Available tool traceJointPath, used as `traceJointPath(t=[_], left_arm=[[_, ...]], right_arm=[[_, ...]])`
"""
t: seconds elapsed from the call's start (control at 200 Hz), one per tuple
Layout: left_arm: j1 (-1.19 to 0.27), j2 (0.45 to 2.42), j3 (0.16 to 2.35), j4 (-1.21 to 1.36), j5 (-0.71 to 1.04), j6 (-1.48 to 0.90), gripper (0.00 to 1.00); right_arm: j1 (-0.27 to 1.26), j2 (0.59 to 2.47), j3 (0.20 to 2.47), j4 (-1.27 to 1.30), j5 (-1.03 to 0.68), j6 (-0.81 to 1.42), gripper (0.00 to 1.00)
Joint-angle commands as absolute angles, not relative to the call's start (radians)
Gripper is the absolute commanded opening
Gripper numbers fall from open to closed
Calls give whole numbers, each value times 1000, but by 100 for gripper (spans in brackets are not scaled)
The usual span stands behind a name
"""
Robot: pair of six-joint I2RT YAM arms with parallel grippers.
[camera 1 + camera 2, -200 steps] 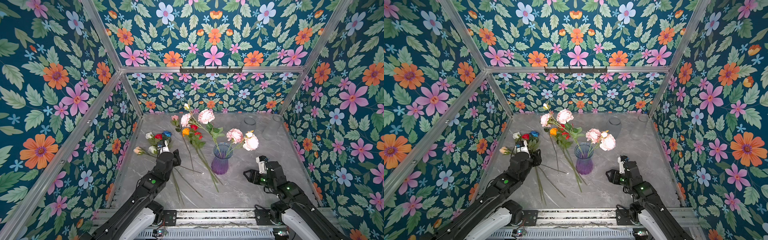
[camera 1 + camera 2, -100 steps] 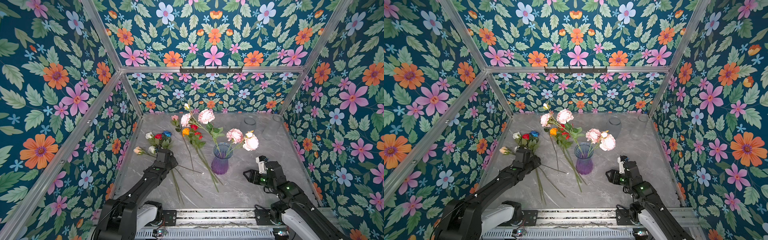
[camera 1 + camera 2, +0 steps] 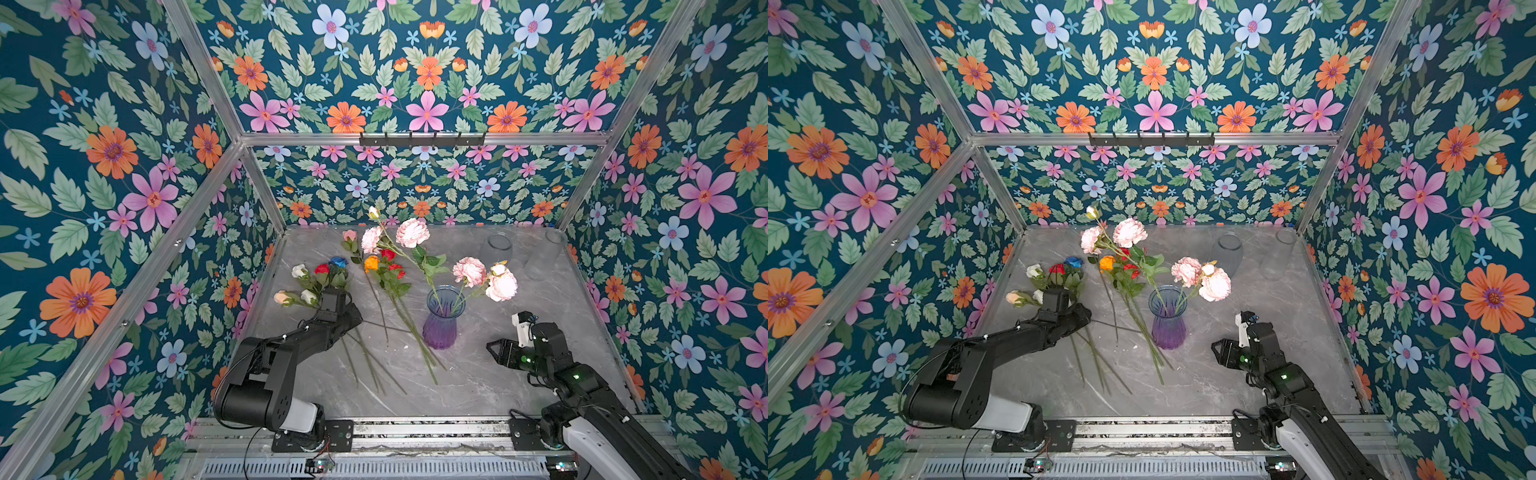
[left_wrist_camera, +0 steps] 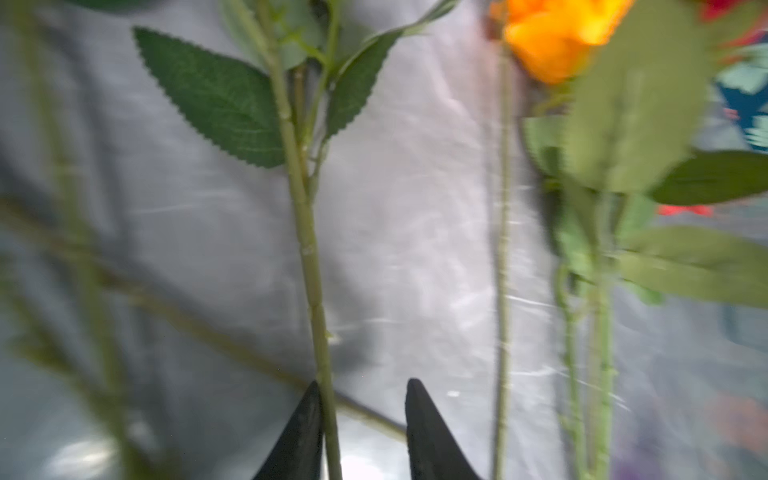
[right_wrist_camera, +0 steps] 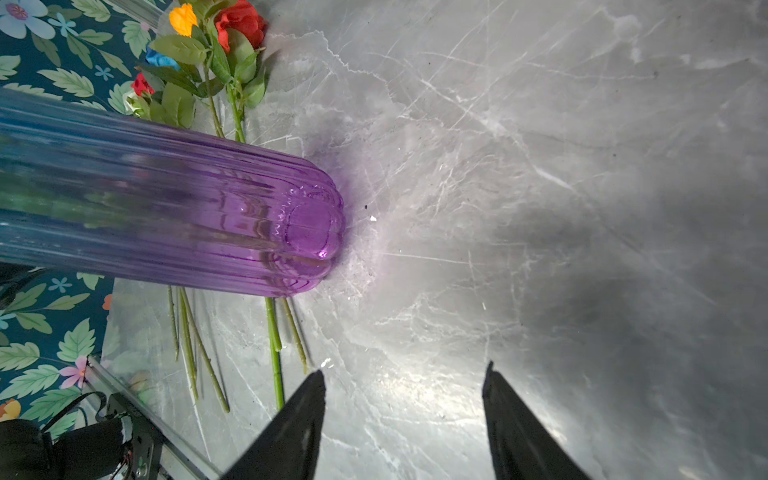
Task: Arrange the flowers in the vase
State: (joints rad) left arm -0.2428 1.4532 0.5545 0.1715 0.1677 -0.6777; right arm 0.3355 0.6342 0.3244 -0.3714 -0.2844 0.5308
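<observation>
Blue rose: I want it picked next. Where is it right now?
In both top views the blue rose lies on the left side of the table, right beside a red rose, well left of the purple vase.

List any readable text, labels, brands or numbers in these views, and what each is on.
No text can be read in any view.
Vase, flowers, table: no lettering.
Left arm: no legible label.
Right arm: only small green lights, no characters.
The left wrist view is too blurred to show any print.
</observation>
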Motion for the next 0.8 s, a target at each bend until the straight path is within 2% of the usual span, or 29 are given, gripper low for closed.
traceJointPath(t=[0.0, 0.295, 0.725, 0.76, 0.79], left_arm=[[-251, 1430, 581, 218, 205, -644, 38], [-239, 1402, 592, 131, 80, -594, 39], [-232, 1581, 664, 253, 231, -672, 37], [-232, 1601, 672, 260, 242, -682, 36], [-232, 1615, 677, 266, 251, -689, 31]], right_arm=[[336, 643, 333, -352, -278, 530, 62], [336, 622, 328, -359, -271, 532, 62], [336, 611, 327, -362, -267, 534, 62], [336, 609, 326, -363, -267, 533, 62], [337, 606, 325, -364, -266, 534, 62]])
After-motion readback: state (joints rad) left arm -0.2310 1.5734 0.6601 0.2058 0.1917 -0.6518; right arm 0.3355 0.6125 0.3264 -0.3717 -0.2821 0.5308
